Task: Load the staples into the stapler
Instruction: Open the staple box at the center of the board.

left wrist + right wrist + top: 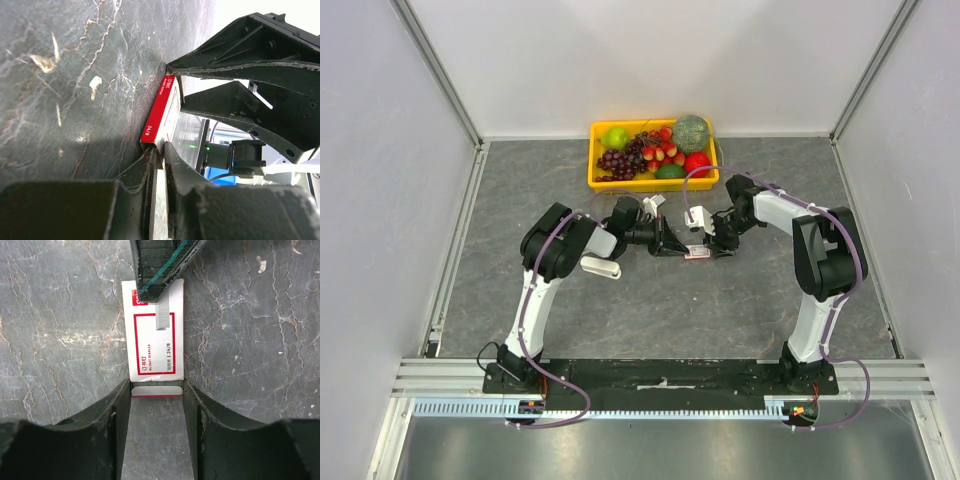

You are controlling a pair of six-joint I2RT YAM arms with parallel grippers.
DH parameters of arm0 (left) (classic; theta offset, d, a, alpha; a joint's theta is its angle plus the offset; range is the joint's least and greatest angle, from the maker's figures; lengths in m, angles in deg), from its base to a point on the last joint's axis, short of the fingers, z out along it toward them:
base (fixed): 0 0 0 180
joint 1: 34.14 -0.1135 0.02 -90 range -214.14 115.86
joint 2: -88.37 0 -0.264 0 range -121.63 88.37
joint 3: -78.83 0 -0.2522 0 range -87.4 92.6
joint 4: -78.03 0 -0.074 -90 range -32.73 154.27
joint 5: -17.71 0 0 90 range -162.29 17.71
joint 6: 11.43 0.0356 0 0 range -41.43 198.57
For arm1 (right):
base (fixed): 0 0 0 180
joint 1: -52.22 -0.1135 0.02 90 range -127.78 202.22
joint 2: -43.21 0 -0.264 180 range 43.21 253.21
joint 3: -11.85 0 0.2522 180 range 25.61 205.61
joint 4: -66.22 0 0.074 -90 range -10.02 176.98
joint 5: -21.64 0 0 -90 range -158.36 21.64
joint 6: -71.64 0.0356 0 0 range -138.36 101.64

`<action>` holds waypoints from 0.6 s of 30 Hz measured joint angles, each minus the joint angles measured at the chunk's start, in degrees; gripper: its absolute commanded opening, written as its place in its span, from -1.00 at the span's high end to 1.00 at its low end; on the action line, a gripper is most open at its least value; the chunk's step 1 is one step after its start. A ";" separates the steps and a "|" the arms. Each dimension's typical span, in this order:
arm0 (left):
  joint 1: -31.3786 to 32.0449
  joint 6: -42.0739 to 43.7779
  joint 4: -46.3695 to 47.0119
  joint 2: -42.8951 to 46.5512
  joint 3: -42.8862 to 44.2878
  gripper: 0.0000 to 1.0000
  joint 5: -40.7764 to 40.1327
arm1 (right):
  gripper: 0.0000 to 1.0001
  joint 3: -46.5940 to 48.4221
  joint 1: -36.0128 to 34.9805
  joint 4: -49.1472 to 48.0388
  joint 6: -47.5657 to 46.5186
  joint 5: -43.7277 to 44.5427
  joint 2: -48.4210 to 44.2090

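Right gripper [156,390] is open just to the width of the staples box [152,347], one finger pressed on each long side at the box's near end. In the right wrist view the box's long axis runs from 12 to 6 o'clock. Its open end faces 6, where the inner tray [156,394] shows a packed silvery row. From above, the box lies flat at the middle of the table [650,320], its length along the 9-to-3 line between the two grippers.

Left gripper [159,152] is rolled on its side at the box's far end, its fingers drawn to a thin slit. One short silvery strip [160,317] juts from under their tips toward 6 o'clock, over the box's white top, seemingly pinched there.

Counted: one box, one loose strip, one white stapler [602,267] at 9 o'clock of the box beside the left elbow, and one yellow fruit basket [592,160] toward 11.

Both arms are bent at the elbow, forearms turned inward and meeting tip to tip.
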 measured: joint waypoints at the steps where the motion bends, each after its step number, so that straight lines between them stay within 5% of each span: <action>1: -0.09 -0.02 0.00 0.00 -0.02 0.72 0.02 | 0.03 0.00 0.00 0.09 -0.15 0.00 0.00; 18: -0.50 -0.17 -0.07 0.00 -0.02 0.85 0.07 | 0.18 0.00 0.00 0.48 -1.44 -0.09 -0.02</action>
